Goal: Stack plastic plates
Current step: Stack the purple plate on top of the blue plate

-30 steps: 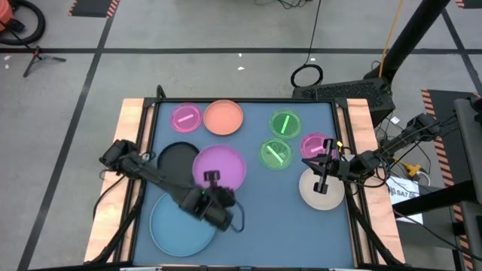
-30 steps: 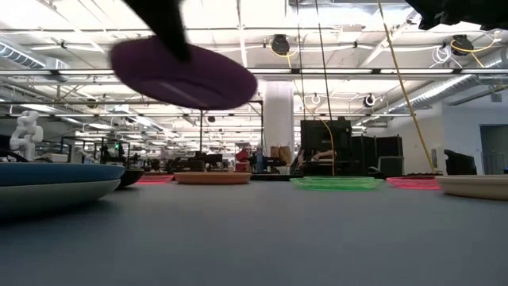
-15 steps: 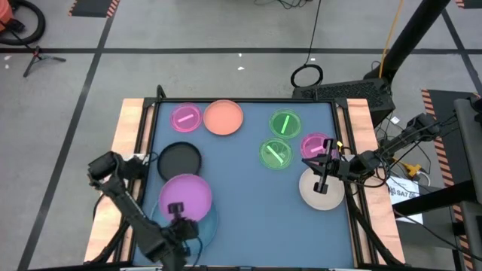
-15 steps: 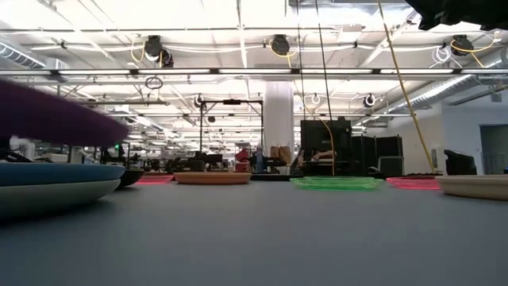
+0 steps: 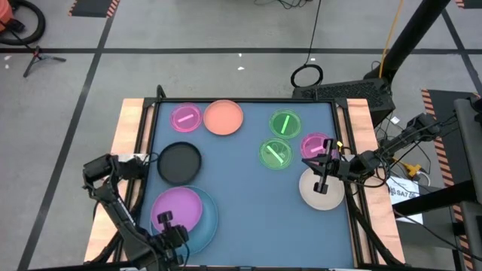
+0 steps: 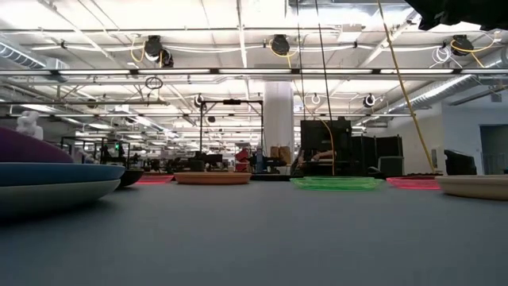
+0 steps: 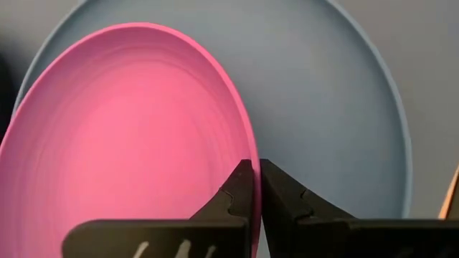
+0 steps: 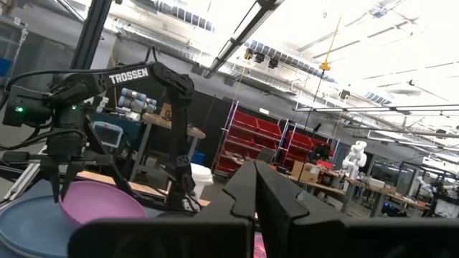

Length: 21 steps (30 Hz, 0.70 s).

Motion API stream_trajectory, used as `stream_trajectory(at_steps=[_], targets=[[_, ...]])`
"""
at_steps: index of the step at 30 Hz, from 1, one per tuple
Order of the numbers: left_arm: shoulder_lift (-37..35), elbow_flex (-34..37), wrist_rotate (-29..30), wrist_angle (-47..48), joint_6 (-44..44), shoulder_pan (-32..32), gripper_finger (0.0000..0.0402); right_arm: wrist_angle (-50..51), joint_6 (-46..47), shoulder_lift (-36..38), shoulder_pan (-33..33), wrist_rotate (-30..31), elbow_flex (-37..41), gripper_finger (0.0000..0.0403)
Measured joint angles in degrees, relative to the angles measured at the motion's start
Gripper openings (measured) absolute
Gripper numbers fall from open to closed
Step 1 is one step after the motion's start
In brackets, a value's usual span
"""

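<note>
left gripper [image 5: 167, 223] at near-left corner of table [image 5: 248, 203], fingers [image 7: 244, 193] clenched on near rim of purple plate [image 5: 178, 210]. purple plate tilted, far edge down inside big light-blue plate [image 5: 202, 226], near rim up at the fingertips. left wrist view: same purple plate [image 7: 122, 136] looks pink, edge nipped between the two dark fingers, light-blue plate [image 7: 337, 107] beneath and around it. low view: purple dome [image 6: 36, 147] just above rim of light-blue plate [image 6: 55, 173], which sits on a paler plate [image 6: 55, 195]; whether purple touches blue underneath, cannot tell.

right gripper [image 5: 324, 167] at right side of table, above beige plate [image 5: 321, 190], fingers pressed together, grasping nothing. right wrist view: own fingers [image 8: 247, 190] shut tip to tip, aimed across table at left arm [image 8: 64, 100] w/ purple plate [image 8: 100, 204] under it.

other plates, flat on table, apart from each other:
- black plate [image 5: 178, 162], just beyond the blue/purple pair.
- small pink plate [image 5: 185, 117], far-left corner.
- orange plate [image 5: 224, 117], beside it.
- two small green plates [image 5: 285, 123] and [image 5: 276, 153], right of centre.
- second small pink plate [image 5: 315, 144], partly under right gripper, near beige plate.
</note>
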State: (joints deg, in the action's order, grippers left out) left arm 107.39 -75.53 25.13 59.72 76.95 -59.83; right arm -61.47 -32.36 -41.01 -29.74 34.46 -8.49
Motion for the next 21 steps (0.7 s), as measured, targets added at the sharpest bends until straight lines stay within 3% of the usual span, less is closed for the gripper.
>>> stream_trajectory(at_steps=[9,21], targets=[[0.0,0.0,0.4,0.0,-1.2,0.0,0.0041,0.0,0.0,0.0,0.0,0.0,0.0,0.0],[0.0,0.0,-0.2,-0.1,0.3,0.9,0.0046,0.0,0.0,0.0,0.0,0.1,0.0,0.0]])
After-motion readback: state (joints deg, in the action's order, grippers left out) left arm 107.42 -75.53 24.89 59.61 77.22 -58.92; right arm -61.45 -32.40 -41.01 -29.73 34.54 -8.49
